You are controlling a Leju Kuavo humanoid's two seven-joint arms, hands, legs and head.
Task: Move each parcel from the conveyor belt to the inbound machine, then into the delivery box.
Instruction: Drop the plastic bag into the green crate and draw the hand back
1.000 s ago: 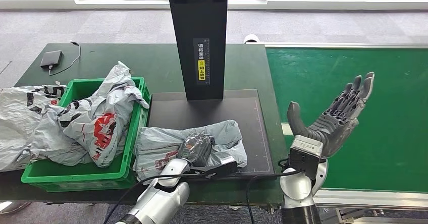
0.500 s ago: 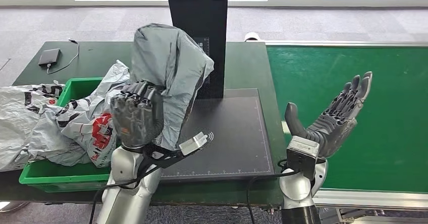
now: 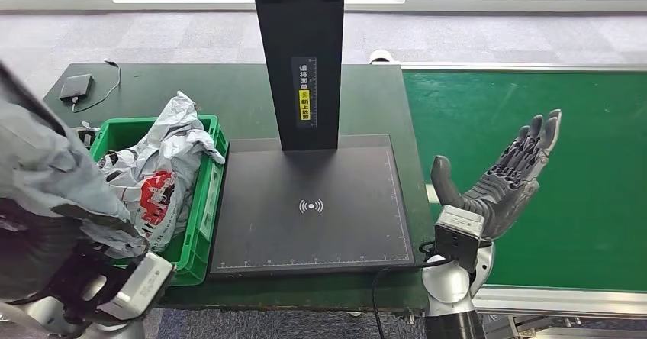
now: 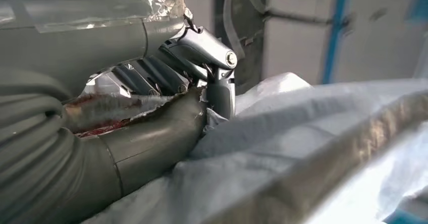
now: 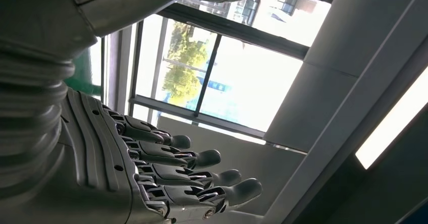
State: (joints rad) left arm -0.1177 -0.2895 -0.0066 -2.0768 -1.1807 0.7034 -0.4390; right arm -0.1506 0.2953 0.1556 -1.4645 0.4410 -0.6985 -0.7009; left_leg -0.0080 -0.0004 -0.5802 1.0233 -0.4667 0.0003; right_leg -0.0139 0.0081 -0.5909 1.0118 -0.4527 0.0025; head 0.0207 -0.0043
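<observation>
The grey parcel (image 3: 46, 179) sits in the grasp of our left hand (image 4: 166, 98), lifted off the table and hanging above the near left corner of the green delivery box (image 3: 200, 224). In the left wrist view, the thumb and the darker fingers pinch a fold of the crinkled film between them, and the rest of the bag billows away from the palm. Beyond the hand, inside the box, lies another grey parcel with red print (image 3: 156, 194), heaped against the far wall.

To the right of the held parcel, the inbound machine's black scanning plate (image 3: 313, 205) lies bare, its column (image 3: 299, 56) rising behind it. We judge that the machine stage is done for this parcel and that we are in the last stage: carrying it into the box.

Our right hand (image 3: 507, 175) holds nothing; it is raised palm-up with fingers spread wide over the near edge of the green conveyor belt (image 3: 534, 163), well apart from the parcel.

What the next move calls for, as we see it, is to bring the left hand further over the box's middle, lower it until the bag rests on the parcel already inside, then loosen the fingers. The film is slack and light, so it may cling to the fingers or drape over the rim.
</observation>
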